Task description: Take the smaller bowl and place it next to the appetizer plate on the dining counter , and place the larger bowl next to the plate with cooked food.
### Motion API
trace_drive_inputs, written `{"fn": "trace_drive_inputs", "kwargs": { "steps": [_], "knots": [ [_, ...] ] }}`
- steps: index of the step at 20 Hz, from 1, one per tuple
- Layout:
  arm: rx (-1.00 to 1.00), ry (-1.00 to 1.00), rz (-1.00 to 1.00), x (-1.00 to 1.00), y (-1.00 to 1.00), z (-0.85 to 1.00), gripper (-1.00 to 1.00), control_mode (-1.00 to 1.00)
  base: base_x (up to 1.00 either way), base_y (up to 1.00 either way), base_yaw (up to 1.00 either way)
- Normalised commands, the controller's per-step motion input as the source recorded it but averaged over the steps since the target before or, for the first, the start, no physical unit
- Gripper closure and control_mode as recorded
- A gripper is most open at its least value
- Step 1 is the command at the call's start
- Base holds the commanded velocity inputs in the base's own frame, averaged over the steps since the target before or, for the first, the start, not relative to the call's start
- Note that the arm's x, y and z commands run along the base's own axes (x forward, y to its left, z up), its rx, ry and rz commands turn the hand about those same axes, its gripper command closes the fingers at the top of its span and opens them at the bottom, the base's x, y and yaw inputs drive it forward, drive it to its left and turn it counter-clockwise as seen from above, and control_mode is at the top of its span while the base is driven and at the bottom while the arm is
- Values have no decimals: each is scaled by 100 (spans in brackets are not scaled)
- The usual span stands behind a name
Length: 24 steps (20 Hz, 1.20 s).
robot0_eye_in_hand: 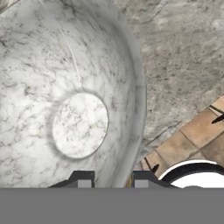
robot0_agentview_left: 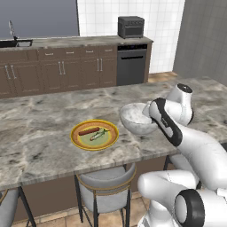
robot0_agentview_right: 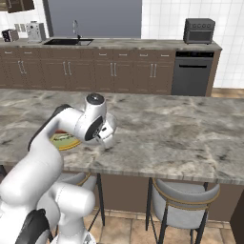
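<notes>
The larger bowl [robot0_agentview_left: 135, 119], grey-white and marbled, sits at or just above the dining counter [robot0_agentview_left: 44, 146] near its front edge, right beside the plate with cooked food [robot0_agentview_left: 94, 134]. My gripper [robot0_eye_in_hand: 112, 181] is shut on the bowl's rim [robot0_eye_in_hand: 136, 100], one fingertip inside the wall and one outside. Whether the bowl rests on the stone I cannot tell. From the right side my hand covers most of the bowl [robot0_agentview_right: 108, 138], and the yellow plate [robot0_agentview_right: 64, 141] peeks out behind my arm. The smaller bowl and the appetizer plate are out of view.
Grey stools [robot0_agentview_left: 106, 184] [robot0_agentview_right: 185, 200] stand under the counter's front edge. Bare stone stretches right of the bowl [robot0_agentview_right: 181, 133]. Across the aisle, a cabinet run carries a toaster oven [robot0_agentview_left: 131, 26], with a dishwasher [robot0_agentview_left: 131, 64] below it and a sink [robot0_agentview_right: 69, 41].
</notes>
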Motion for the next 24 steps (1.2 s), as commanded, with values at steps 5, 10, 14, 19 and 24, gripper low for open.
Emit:
{"fn": "trace_drive_inputs", "kwargs": {
  "steps": [5, 10, 14, 19, 24],
  "knots": [
    [0, 0, 0, 57, 0, -25, 100, -100, 0, 0, 0],
    [0, 0, 0, 52, 0, -28, 100, -100, 0, 0, 0],
    [0, 0, 0, 49, 0, -32, 100, -100, 0, 0, 0],
    [0, 0, 0, 46, 0, -32, 100, -100, 0, 0, 0],
    [0, 0, 0, 46, 0, -30, 100, -100, 0, 0, 0]
  ]
}}
